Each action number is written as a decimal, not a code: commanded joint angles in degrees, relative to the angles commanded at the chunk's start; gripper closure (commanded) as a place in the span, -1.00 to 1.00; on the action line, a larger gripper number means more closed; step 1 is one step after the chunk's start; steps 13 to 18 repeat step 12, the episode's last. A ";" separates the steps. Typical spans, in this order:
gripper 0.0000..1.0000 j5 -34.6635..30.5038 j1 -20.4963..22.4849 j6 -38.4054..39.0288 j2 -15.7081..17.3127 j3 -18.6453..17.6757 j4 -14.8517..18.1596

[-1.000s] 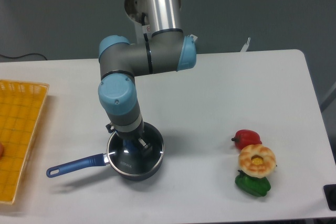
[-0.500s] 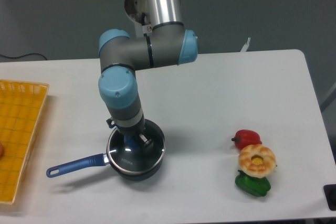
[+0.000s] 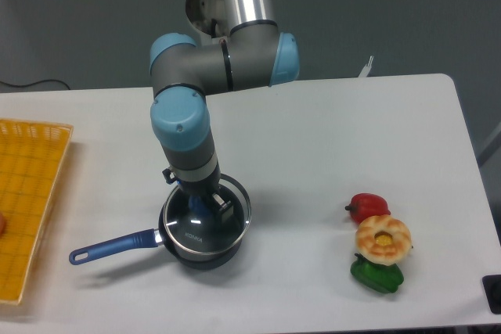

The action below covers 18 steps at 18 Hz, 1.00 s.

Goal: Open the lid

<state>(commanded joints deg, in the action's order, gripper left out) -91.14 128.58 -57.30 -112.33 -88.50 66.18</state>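
Note:
A dark blue saucepan [image 3: 210, 260] with a long blue handle [image 3: 109, 246] stands near the table's front left. The round glass lid [image 3: 186, 234] with its silver rim hangs just above it, shifted a little to the right, its right edge raised past the pan's rim. My gripper [image 3: 203, 207] points straight down over the lid's centre, its fingers shut around the blue knob, which mostly hides between them. The arm's wrist covers the back part of the lid.
A yellow basket [image 3: 27, 201] lies at the table's left edge. At the front right sit a red pepper [image 3: 368, 206], a round ring-shaped pastry [image 3: 383, 238] and a green pepper [image 3: 376, 274]. A dark object [image 3: 493, 293] shows at the bottom right corner.
The arm has moved slightly right and up, and the lid has gone with it, lifting off and a little to the right while the pan stayed put.

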 joint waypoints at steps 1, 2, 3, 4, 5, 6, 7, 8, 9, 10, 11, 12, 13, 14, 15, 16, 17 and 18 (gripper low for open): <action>-0.27 0.00 0.35 -0.26 0.09 0.00 0.00; -0.28 -0.09 0.35 -0.79 0.09 -0.09 0.09; -0.28 -0.09 0.44 -1.14 0.18 -0.26 0.09; -0.27 -0.09 0.70 -1.40 0.35 -0.35 0.35; -0.27 -0.09 0.70 -1.67 0.44 -0.35 0.79; -0.27 -0.09 0.97 -1.84 0.53 -0.35 0.97; -0.27 -0.09 1.05 -1.93 0.44 -0.35 1.05; -0.27 -0.09 1.14 -1.93 0.53 -0.35 1.14; -0.28 -0.09 1.32 -1.93 0.53 -0.35 1.23; -0.27 -0.09 1.49 -1.93 0.53 -0.44 1.40; -0.27 -0.09 1.50 -1.93 0.53 -0.44 1.58; -0.27 -0.09 1.50 -1.93 0.53 -0.44 1.58; -0.27 -0.09 1.50 -1.93 0.53 -0.44 1.58; -0.27 -0.09 1.50 -1.93 0.53 -0.44 1.58; -0.27 -0.09 1.50 -1.93 0.53 -0.44 1.58; -0.27 -0.09 1.50 -1.93 0.53 -0.44 1.58; -0.27 -0.09 1.50 -1.93 0.53 -0.44 1.58; -0.27 -0.09 1.50 -1.93 0.53 -0.44 1.58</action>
